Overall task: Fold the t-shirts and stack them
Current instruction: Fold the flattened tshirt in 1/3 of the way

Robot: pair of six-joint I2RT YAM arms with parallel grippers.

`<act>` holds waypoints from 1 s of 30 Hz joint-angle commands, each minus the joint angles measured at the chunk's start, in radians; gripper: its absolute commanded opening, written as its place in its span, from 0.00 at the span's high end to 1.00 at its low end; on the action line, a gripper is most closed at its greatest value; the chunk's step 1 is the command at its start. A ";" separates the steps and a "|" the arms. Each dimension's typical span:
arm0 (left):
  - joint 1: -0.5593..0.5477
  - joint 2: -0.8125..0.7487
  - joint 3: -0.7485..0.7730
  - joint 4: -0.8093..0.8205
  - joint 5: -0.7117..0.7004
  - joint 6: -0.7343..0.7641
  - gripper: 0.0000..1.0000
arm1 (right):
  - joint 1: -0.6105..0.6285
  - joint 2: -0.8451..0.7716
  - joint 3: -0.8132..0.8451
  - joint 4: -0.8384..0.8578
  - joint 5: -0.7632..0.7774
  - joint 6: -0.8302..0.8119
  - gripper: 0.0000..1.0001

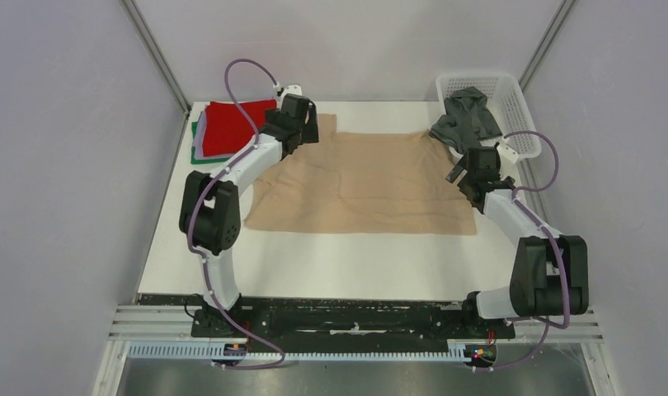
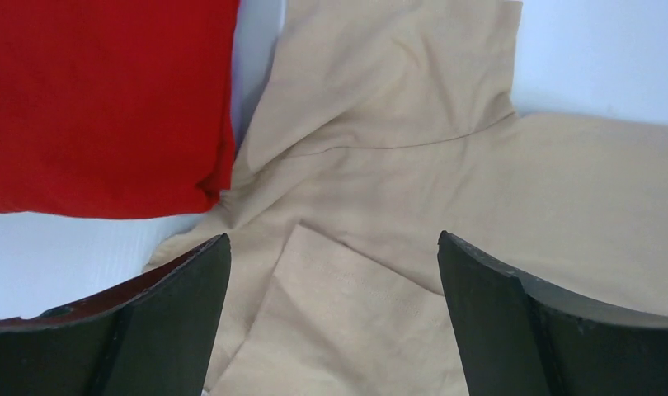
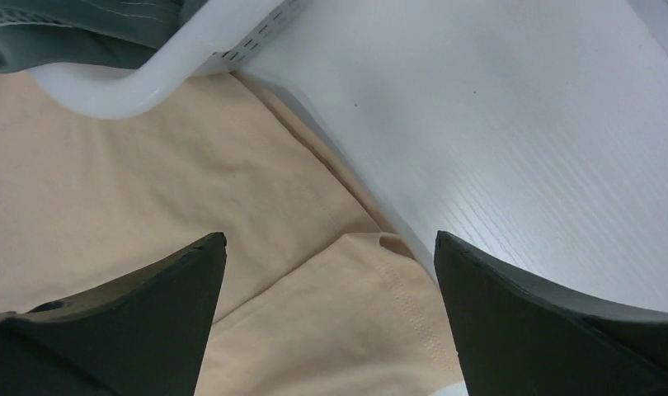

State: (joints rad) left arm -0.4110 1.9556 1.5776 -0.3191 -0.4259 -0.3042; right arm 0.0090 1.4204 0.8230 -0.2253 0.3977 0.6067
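A large tan t-shirt (image 1: 372,181) lies spread over the middle of the table, partly folded. A folded red t-shirt (image 1: 232,126) tops a stack at the back left, with lavender and green edges (image 1: 197,147) under it. A dark grey t-shirt (image 1: 467,120) hangs from the basket. My left gripper (image 1: 308,128) is open and empty over the tan shirt's far left sleeve (image 2: 372,272), beside the red shirt (image 2: 108,99). My right gripper (image 1: 461,175) is open and empty over the tan shirt's right edge (image 3: 355,322).
A white plastic mesh basket (image 1: 512,103) stands at the back right; its rim (image 3: 133,91) shows in the right wrist view, just beyond the tan cloth. Bare white table (image 1: 331,264) lies in front of the tan shirt. Grey walls close in both sides.
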 commanded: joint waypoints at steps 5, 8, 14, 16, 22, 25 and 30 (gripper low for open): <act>-0.004 -0.304 -0.288 0.025 0.243 -0.183 0.00 | 0.097 -0.176 -0.140 0.109 -0.184 -0.171 0.02; -0.002 -0.358 -0.465 0.107 0.328 -0.248 0.00 | 0.181 -0.150 -0.193 0.177 -0.305 -0.247 0.02; 0.006 -0.335 -0.605 0.137 0.308 -0.303 0.00 | 0.273 -0.062 -0.236 0.218 -0.319 -0.301 0.02; 0.011 -0.330 -0.642 0.154 0.304 -0.316 0.00 | 0.278 -0.059 -0.265 0.253 -0.319 -0.293 0.02; 0.015 -0.339 -0.776 0.153 0.324 -0.383 0.00 | 0.279 -0.093 -0.390 0.246 -0.297 -0.286 0.02; 0.013 -0.385 -0.848 0.130 0.368 -0.425 0.00 | 0.280 -0.153 -0.467 0.228 -0.330 -0.254 0.02; -0.001 -0.526 -0.982 0.029 0.370 -0.481 0.00 | 0.287 -0.289 -0.568 0.075 -0.356 -0.242 0.02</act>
State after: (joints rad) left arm -0.4011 1.5013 0.7216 -0.1055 -0.0975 -0.6796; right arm 0.2909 1.1900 0.3611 0.1040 0.0788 0.3256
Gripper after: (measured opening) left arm 0.993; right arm 0.979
